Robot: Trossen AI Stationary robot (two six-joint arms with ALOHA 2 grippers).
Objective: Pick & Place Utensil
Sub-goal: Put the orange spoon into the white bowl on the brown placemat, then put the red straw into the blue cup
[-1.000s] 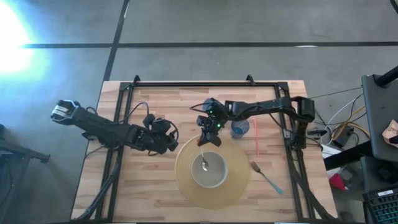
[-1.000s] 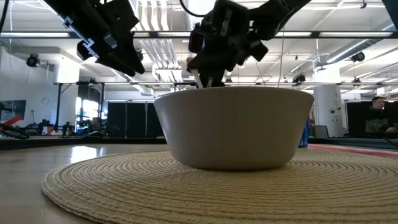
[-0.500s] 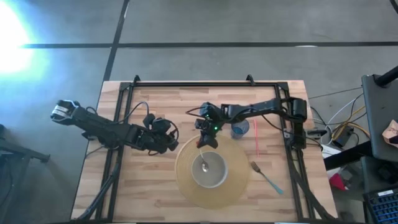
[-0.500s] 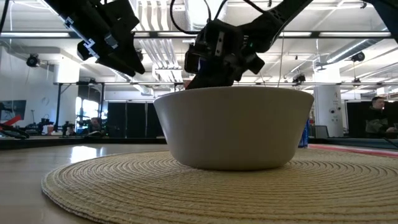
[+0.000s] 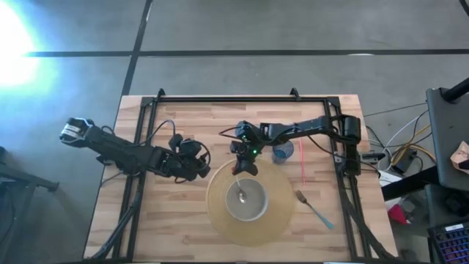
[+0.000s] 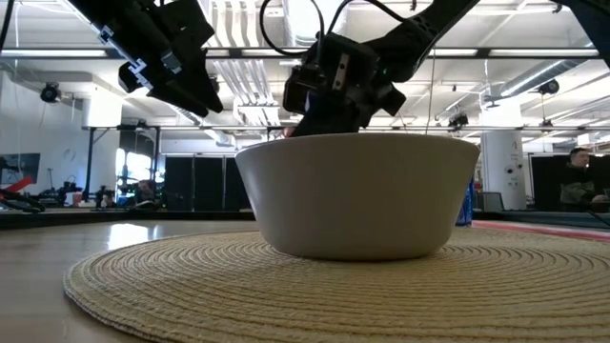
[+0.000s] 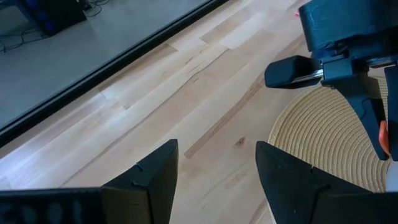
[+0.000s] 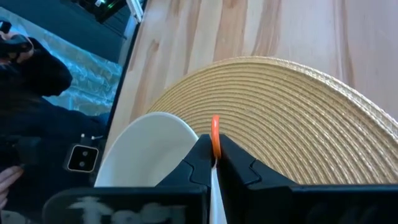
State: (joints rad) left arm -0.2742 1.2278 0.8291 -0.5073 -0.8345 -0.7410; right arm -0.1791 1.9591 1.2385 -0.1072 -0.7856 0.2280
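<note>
A white bowl stands on a round woven placemat near the table's front. A silver spoon has its head inside the bowl, and its handle rises toward my right gripper. That gripper is shut on the handle just above the bowl's far rim. My left gripper hangs open over bare wood left of the mat, with nothing between its fingers. A fork with a teal handle lies on the wood right of the mat. My right gripper pinches the spoon's thin handle between its two fingers, near the orange end, which sticks out past the fingertips. The fingers slant down from the table's far side. The spoon's head lies inside the bowl. The bowl wall hides the lower handle in the low view.
A blue cup and a thin red stick sit right of my right gripper, behind the mat. Black frame rails run along the table's far and side edges. Bare wood lies left of the mat.
My right gripper, still shut on the spoon, has come down toward the bowl's far rim and then stopped. The spoon's head has stayed in the bowl.
</note>
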